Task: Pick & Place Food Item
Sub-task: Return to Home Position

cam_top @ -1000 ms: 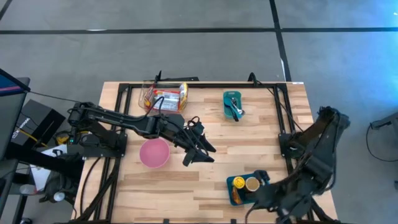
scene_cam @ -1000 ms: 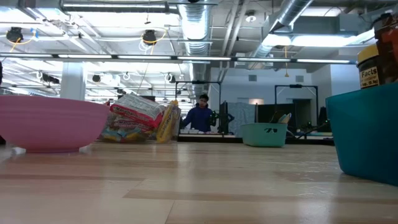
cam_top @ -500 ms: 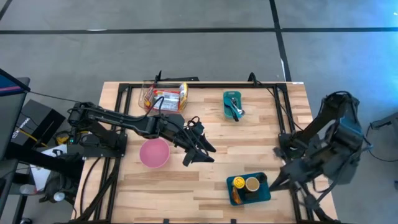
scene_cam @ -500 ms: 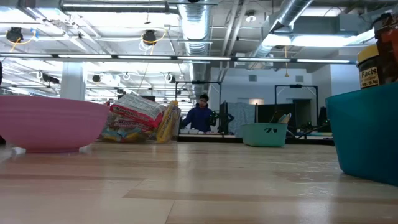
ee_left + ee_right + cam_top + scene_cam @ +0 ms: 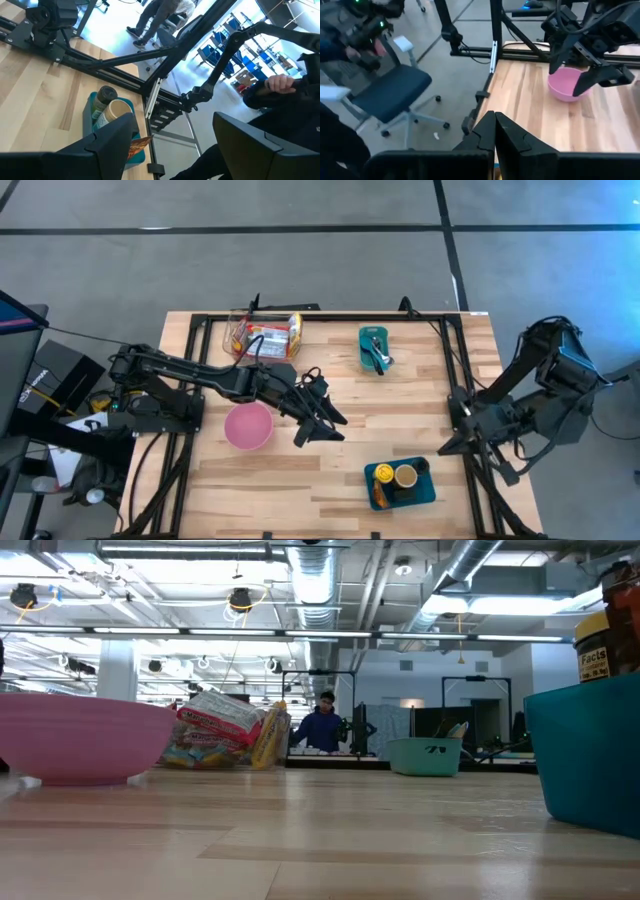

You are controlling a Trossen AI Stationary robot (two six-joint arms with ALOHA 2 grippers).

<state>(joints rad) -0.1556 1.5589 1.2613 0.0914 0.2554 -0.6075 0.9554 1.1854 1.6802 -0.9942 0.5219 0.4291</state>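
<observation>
Bin, blue [image 5: 428, 492], at tabletop's [image 5: 300, 480] near edge, holding dark-lidded seasoning can [image 5: 105, 96], tan-topped can [image 5: 406, 476] and orange pack [image 5: 137, 145]. Right gripper [image 5: 494, 120] over the tabletop's right side, fingers pressed together. Left gripper [image 5: 322, 425] mid-tabletop beside pink bowl [image 5: 248, 426], fingers spread wide. Farther back, transparent bin [image 5: 265, 337] with noodle packs, then teal bin [image 5: 375, 348].

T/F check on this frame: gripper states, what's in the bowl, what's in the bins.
1. The left gripper is open over the table, beside the pink bowl. True.
2. The right gripper is open above the blue bin. False: it is shut, at the table's right side, clear of the bin.
3. Noodle packs lie in the pink bowl. False: they are in the transparent bin.
4. The blue bin holds cans. True.
</observation>
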